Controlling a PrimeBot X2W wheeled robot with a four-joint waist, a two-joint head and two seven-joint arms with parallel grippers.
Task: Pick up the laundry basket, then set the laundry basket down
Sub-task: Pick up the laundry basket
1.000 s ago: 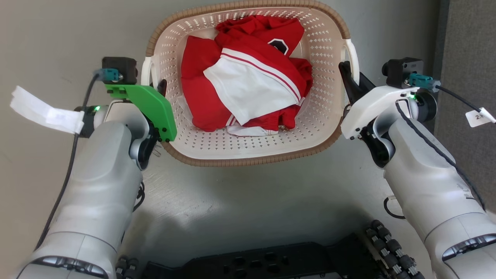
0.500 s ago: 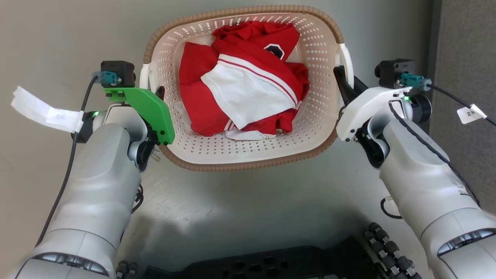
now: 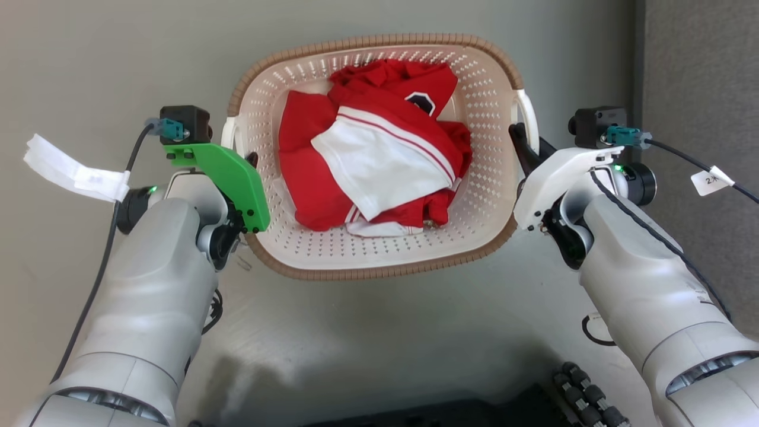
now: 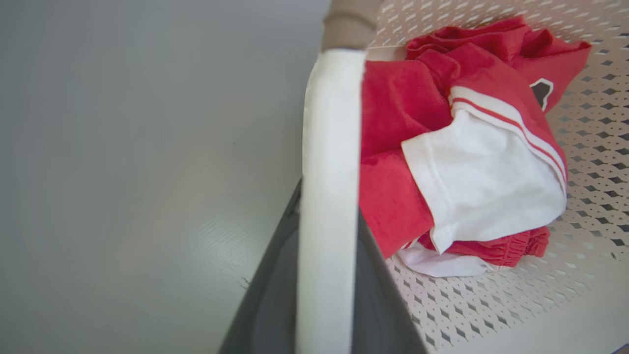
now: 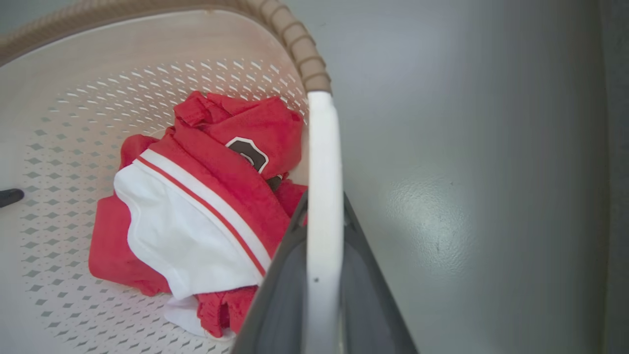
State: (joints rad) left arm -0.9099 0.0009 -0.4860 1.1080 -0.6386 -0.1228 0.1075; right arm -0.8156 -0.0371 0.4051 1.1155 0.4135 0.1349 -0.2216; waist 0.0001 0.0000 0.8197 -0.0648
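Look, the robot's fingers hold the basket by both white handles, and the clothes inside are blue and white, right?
Not quite. The clothes in the laundry basket are red and white, not blue and white, as the head view shows. The rest is right: the left fingers and right fingers hold the white handles.

Crumpled red-and-white clothing (image 3: 308, 178), glossy grey floor (image 3: 379, 338).
A white panel (image 3: 373, 172) edged with red stripes lies folded over the red fabric, a dark badge (image 3: 420, 102) above it; a darker textured strip (image 3: 694, 71) borders the floor's right side.
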